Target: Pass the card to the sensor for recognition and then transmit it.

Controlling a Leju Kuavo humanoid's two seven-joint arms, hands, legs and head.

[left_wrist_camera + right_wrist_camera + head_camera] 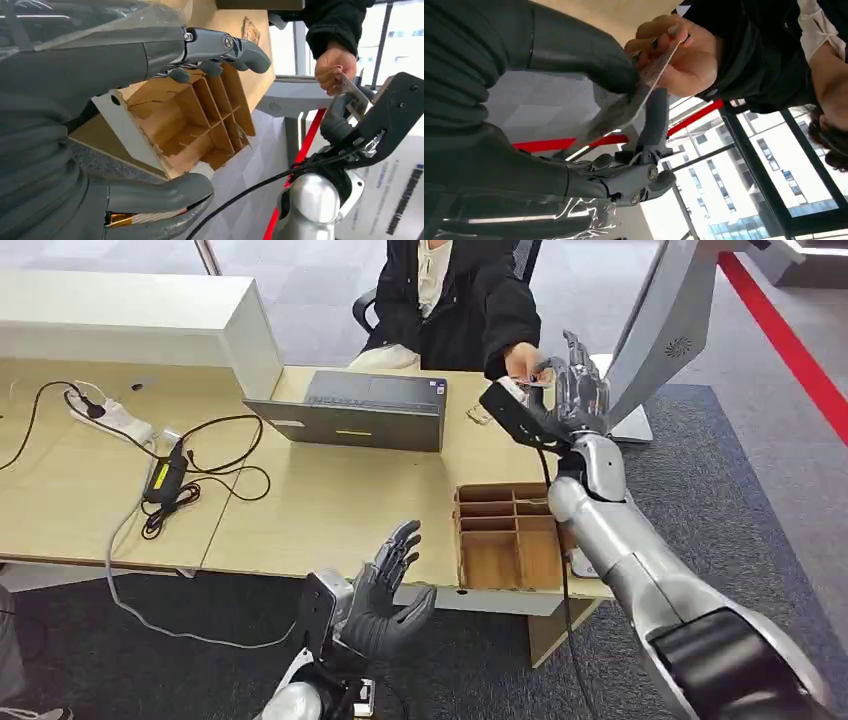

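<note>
The right hand (577, 390) pinched the card (644, 90), a thin, stiff, probably slick thing best held by its edge; the person's hand (684, 55) gripped it too. The left hand (390, 590) hung open.

From the left hand (390, 590), hovering off the desk's (330, 510) near edge with fingers spread, the way to 12 o'clock runs over bare desktop until the open laptop (350, 410) blocks it. At 2 o'clock the cardboard divider box (505, 535) stands as a walled obstacle. Toward 10 o'clock, black cables (200, 480) and a power strip (115, 420) clutter the surface. At the far right corner, the right hand (578, 390), the person's hand (522, 362) and what seems a monitor stand (665, 330) crowd together.
</note>
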